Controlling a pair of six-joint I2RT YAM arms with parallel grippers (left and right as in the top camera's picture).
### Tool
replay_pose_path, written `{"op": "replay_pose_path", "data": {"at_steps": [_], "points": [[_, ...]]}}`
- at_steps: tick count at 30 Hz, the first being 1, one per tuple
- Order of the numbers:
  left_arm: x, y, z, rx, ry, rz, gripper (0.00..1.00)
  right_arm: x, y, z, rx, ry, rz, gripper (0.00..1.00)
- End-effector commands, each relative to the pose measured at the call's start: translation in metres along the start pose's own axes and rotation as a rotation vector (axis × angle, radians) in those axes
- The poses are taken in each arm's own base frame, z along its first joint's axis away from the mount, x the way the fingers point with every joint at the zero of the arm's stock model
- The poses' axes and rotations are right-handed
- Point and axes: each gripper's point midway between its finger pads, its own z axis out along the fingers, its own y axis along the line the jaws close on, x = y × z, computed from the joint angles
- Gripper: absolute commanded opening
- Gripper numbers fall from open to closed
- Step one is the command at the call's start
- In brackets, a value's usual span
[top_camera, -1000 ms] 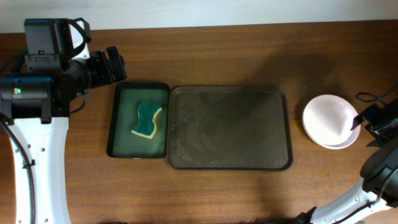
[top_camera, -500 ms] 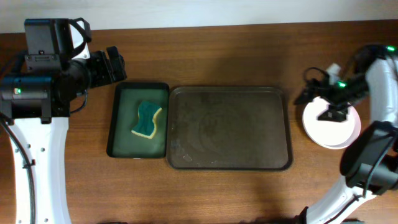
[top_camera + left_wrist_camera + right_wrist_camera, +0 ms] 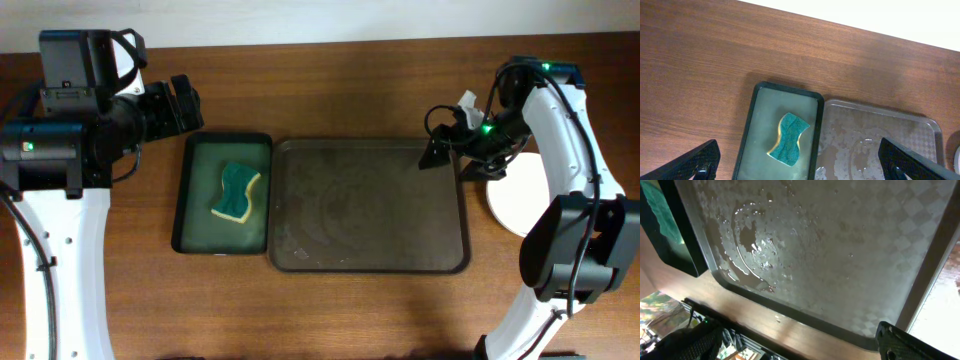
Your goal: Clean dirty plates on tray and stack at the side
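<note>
Apparently the task is at its end. The tray (image 3: 300, 200) in the middle of the table (image 3: 350, 90) holds no plates, only a film of water (image 3: 747, 235). The plates (image 3: 515, 205) sit stacked on the table just right of it. The right arm hides part of them, so their number cannot be told.

The right gripper (image 3: 440, 152) hangs over the tray's far right corner, and its wrist view shows the fingers wide apart with nothing between them. The left gripper (image 3: 185, 100) hovers at the far left, jaws likewise spread and empty.

No grasp seems called for. If anything is left, it is for the right arm to draw clear to the right, and the stack under its forearm is the one thing it could brush.

A green tray (image 3: 195, 215) lies against the tray's left edge, just near of the left gripper, and holds a sponge (image 3: 235, 192). Neither is in an arm's way.
</note>
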Motion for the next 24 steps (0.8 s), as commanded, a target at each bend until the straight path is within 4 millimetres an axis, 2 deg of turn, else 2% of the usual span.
{"op": "replay_pose_path", "data": {"at_steps": [1, 5, 7, 10, 11, 13, 14, 16, 18, 21, 22, 24], "points": [[0.000, 0.002, -0.003, -0.008, -0.008, 0.015, 0.99, -0.004, 0.012, -0.015, 0.000, -0.063, -0.051, 0.98], [0.000, 0.002, -0.003, -0.008, -0.008, 0.015, 0.99, 0.008, 0.044, -0.051, 0.026, -0.194, -0.162, 0.98], [0.000, 0.002, -0.003, -0.008, -0.008, 0.015, 0.99, 0.022, 0.071, -0.073, 0.033, -0.276, -0.248, 0.98], [0.000, 0.002, -0.003, -0.008, -0.008, 0.015, 1.00, 0.057, 0.114, -0.104, 0.055, -0.395, -0.397, 0.98], [0.000, 0.002, -0.003, -0.008, -0.008, 0.015, 0.99, 0.065, 0.120, -0.115, 0.097, -0.444, -0.440, 0.98], [0.000, 0.002, -0.003, -0.008, -0.008, 0.015, 1.00, 0.080, 0.134, -0.145, 0.187, -0.596, -0.532, 0.98], [0.000, 0.002, -0.003, -0.008, -0.008, 0.015, 0.99, 0.094, 0.149, -0.172, 0.218, -0.729, -0.602, 0.98], [0.000, 0.002, -0.003, -0.008, -0.008, 0.015, 0.99, 0.113, 0.167, -0.203, 0.225, -0.884, -0.675, 0.98], [0.000, 0.002, -0.003, -0.008, -0.008, 0.015, 0.99, 0.146, 0.189, -0.246, 0.216, -1.101, -0.792, 0.98], [0.000, 0.002, -0.003, -0.008, -0.008, 0.015, 1.00, 0.191, 0.198, -0.279, 0.227, -1.318, -0.899, 0.98], [0.000, 0.002, -0.003, -0.008, -0.008, 0.015, 1.00, 0.217, 0.196, -0.287, 0.238, -1.415, -0.948, 0.98], [0.000, 0.002, -0.003, -0.008, -0.008, 0.015, 0.99, 0.244, 0.187, -0.283, 0.254, -1.511, -0.990, 0.98]]}}
